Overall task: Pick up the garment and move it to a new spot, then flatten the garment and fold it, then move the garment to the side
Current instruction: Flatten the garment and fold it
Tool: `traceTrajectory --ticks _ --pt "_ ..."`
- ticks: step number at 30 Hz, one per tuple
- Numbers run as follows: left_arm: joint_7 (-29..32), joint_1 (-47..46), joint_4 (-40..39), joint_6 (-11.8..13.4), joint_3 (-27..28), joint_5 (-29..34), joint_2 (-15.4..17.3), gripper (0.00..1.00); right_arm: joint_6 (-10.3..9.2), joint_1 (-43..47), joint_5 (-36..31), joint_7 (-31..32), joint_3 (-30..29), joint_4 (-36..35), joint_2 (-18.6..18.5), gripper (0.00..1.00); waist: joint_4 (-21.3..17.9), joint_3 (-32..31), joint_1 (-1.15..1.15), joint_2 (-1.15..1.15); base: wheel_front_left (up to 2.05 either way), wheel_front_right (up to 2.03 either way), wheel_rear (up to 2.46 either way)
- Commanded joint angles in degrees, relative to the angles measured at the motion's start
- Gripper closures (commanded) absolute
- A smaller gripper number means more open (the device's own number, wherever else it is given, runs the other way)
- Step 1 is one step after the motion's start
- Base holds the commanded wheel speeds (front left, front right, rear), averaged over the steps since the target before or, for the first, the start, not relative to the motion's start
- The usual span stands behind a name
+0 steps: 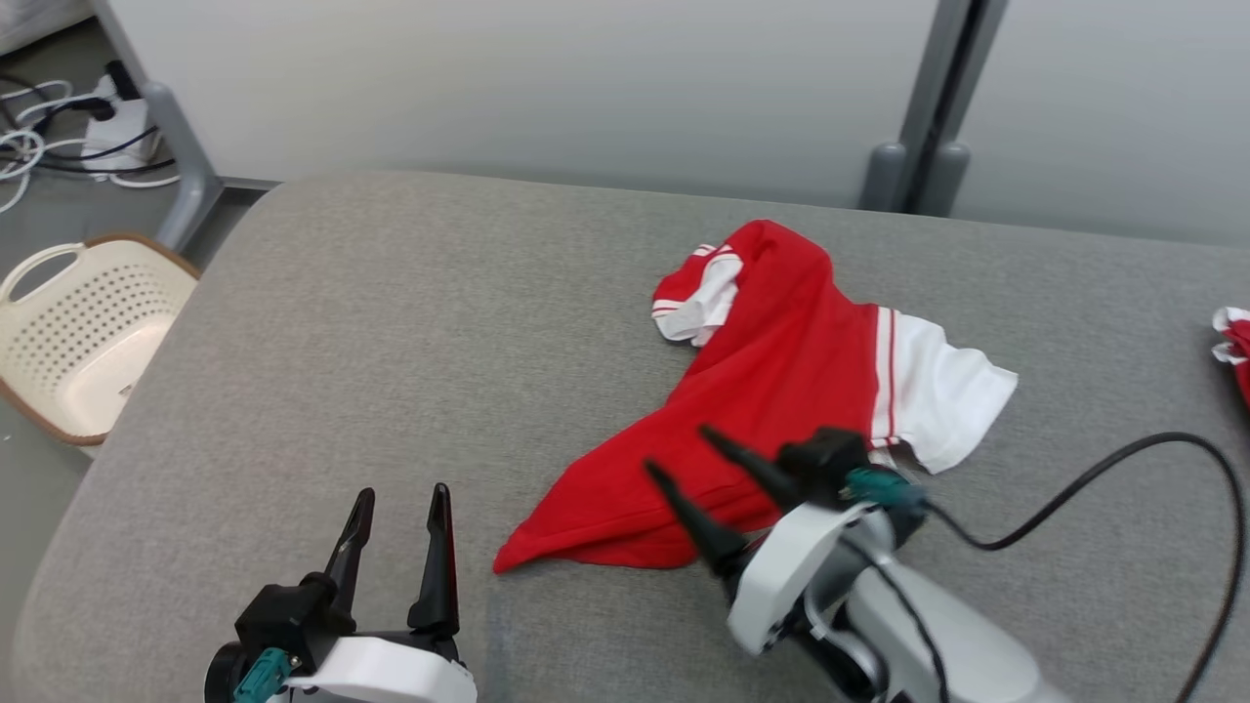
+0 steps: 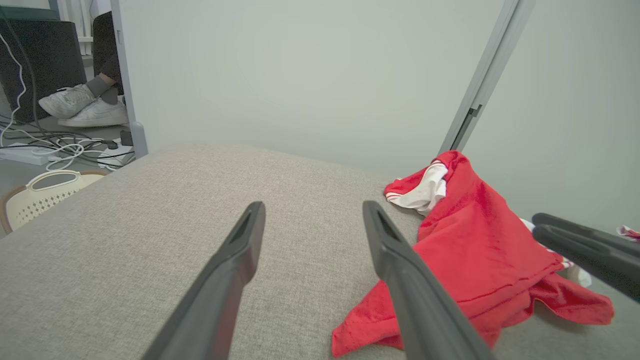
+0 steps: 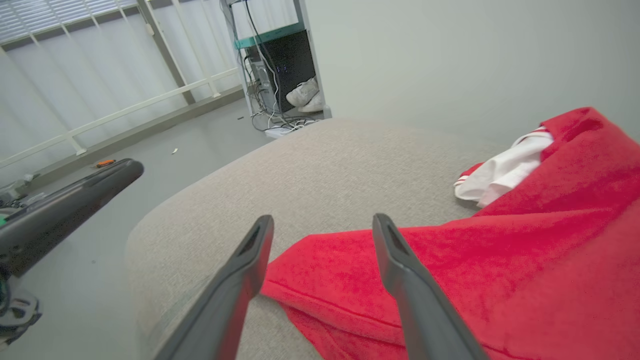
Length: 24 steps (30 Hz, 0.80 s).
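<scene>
A red garment (image 1: pixel 781 391) with white striped sleeves lies crumpled on the grey padded table (image 1: pixel 410 322), right of centre. My right gripper (image 1: pixel 674 449) hovers open just above its near red hem, fingers pointing up-left, nothing between them. In the right wrist view the right gripper (image 3: pixel 320 225) stands over the garment (image 3: pixel 500 260). My left gripper (image 1: pixel 398 498) is open near the table's front edge, left of the cloth and apart from it. The left wrist view has the left gripper (image 2: pixel 311 212) spread wide, with the garment (image 2: pixel 480 250) to its right.
A cream perforated basket (image 1: pixel 78 332) stands on the floor off the table's left edge. Cables and a power strip (image 1: pixel 88 137) lie on the floor at the far left. Another red and white cloth (image 1: pixel 1232 342) peeks in at the table's right edge. A person's shoes (image 2: pixel 82 105) rest beyond the table.
</scene>
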Motion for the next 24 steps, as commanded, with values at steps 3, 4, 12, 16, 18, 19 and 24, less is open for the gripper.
traceTrajectory --ticks 3,4,12,16,18,19,24 --pt "-0.01 -0.36 -0.48 -0.02 -0.01 0.59 0.18 0.0 0.01 -0.61 -5.55 -1.96 -9.72 5.01 -0.93 0.0 -2.06 0.63 0.0 0.0 0.0 0.0 0.0" --pt "-0.01 -0.56 -0.61 -0.06 -0.1 0.58 0.18 0.0 0.01 -1.06 -6.98 -2.27 -12.69 6.26 -1.3 0.0 -2.19 0.95 0.0 0.0 0.0 0.0 0.0" --pt "-0.01 -1.91 -1.34 -0.47 -0.84 0.76 0.17 0.0 0.01 -4.65 -16.48 -2.47 -29.06 15.31 -5.39 0.0 -1.24 4.05 0.0 0.0 0.0 0.0 0.0" --pt "-0.01 -3.14 -1.39 -0.56 -1.4 0.86 0.17 0.0 0.01 -7.86 -20.52 -1.05 -35.25 20.4 -7.16 0.0 0.45 6.34 0.0 0.0 0.0 0.0 0.0" --pt "-0.01 -3.73 -1.31 -0.61 -1.62 0.87 0.16 0.0 0.01 -9.63 -22.36 -0.57 -37.9 22.73 -8.12 0.0 1.37 7.41 0.0 0.0 0.0 0.0 0.0" --pt "-0.01 -3.98 -1.29 -0.68 -1.73 0.86 0.16 0.0 0.01 -10.34 -23.09 -0.34 -39.05 23.86 -8.57 0.0 1.79 7.84 0.0 0.0 0.0 0.0 0.0" --pt "-0.01 -4.87 -1.07 -0.53 -2.18 0.54 0.15 0.0 0.01 -13.37 -27.09 1.04 -44.64 29.41 -10.67 0.0 3.58 9.23 0.0 0.0 0.0 0.0 0.0"
